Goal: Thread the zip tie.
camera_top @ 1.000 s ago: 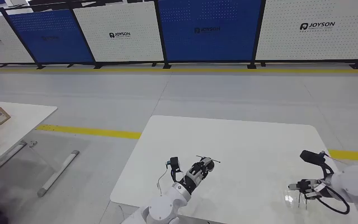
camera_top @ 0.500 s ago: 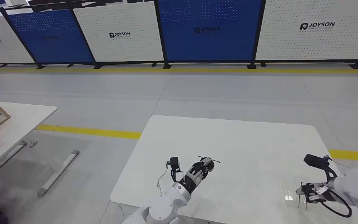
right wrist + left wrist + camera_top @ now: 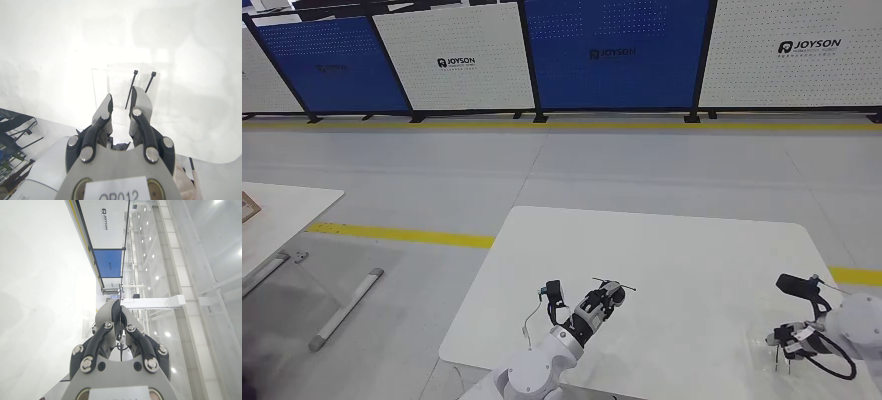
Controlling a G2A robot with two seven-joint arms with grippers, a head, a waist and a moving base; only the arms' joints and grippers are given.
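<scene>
A thin black zip tie [image 3: 614, 285] is pinched crosswise in my left gripper [image 3: 608, 292], which is held above the front middle of the white table [image 3: 662, 250]. In the left wrist view the pads [image 3: 115, 311] are shut on the tie [image 3: 119, 290], and its end pokes out past the tips. My right gripper [image 3: 122, 96] is open near the table's front right corner, with nothing between its fingers. Just beyond it stands a clear plastic holder [image 3: 100, 85] with two more black zip ties [image 3: 132, 85], [image 3: 150, 81] leaning in it, heads up.
The table's front edge [image 3: 208, 161] runs close under the right wrist, and my right arm [image 3: 842, 325] hangs over the right edge. A second white table [image 3: 282, 210] stands far left across open floor. Blue and white panels [image 3: 617, 55] line the back.
The right arm has come down a little, staying close to the holder. The left arm and its zip tie have stayed put.
</scene>
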